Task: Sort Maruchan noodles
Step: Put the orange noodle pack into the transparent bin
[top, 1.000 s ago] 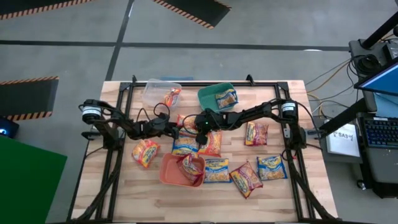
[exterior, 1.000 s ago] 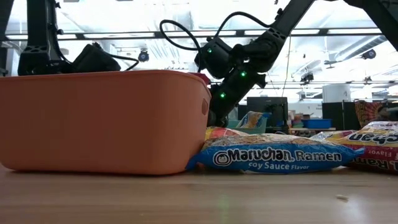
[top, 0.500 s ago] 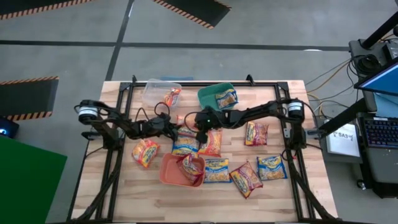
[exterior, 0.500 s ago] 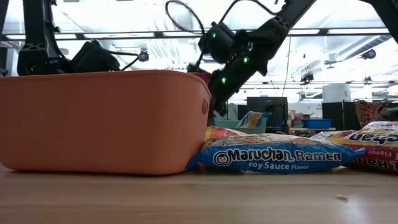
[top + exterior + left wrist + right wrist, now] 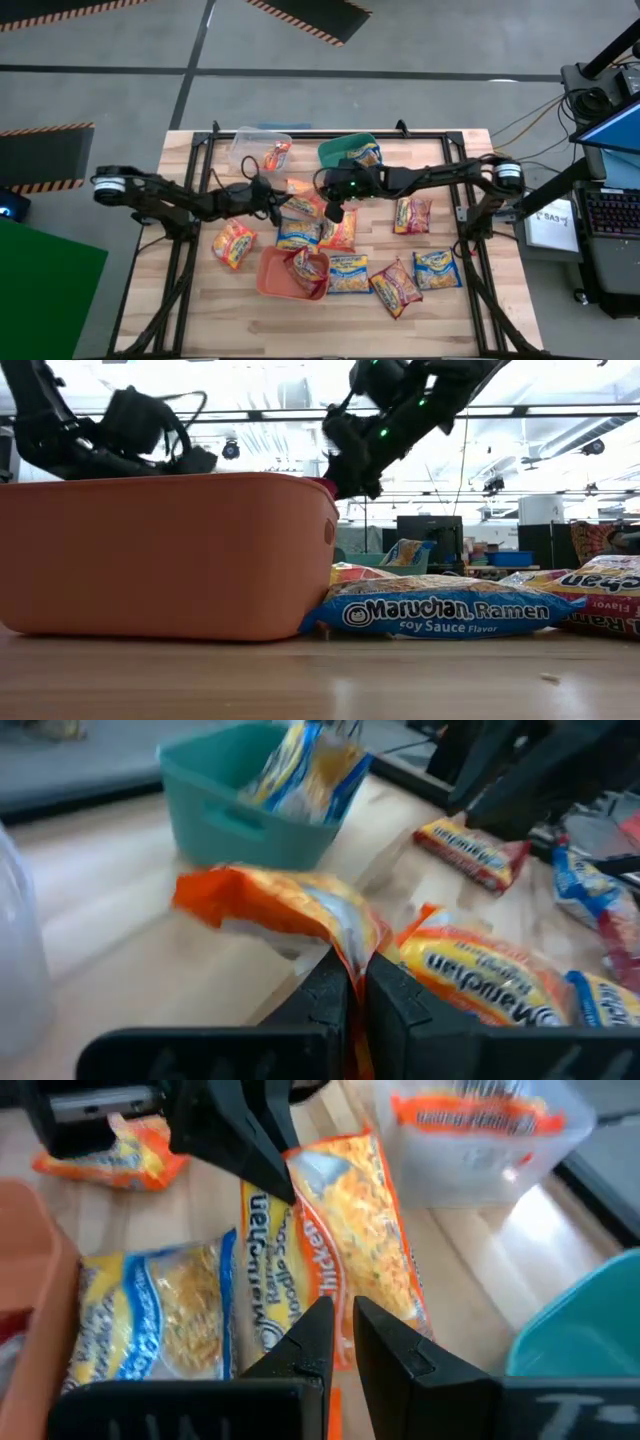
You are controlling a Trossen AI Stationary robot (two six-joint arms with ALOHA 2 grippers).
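My left gripper is shut on an orange chicken noodle packet at the table's middle. Just right of that packet, my right gripper hovers shut above the table. In the low view nothing hangs under the right gripper. A blue packet and another orange packet lie flat on the near side of the held one. My left gripper pinches the orange packet's left end between its two fingers, at the plastic edge near a corner. The fingers come from the table's left, slanting slightly down. The pinched end is raised; the packet stretches away toward the teal tub.
The clear tub with an orange packet and the teal tub with a blue packet stand at the back. The orange tub holds a dark red packet at the front. Several packets lie right of it, two near the right edge.
My left gripper has shut on the orange packet's end, rolled and gone up, raising that end off the table. My right gripper, shut throughout, has risen from table height between the packets and drawn slightly toward the far edge.
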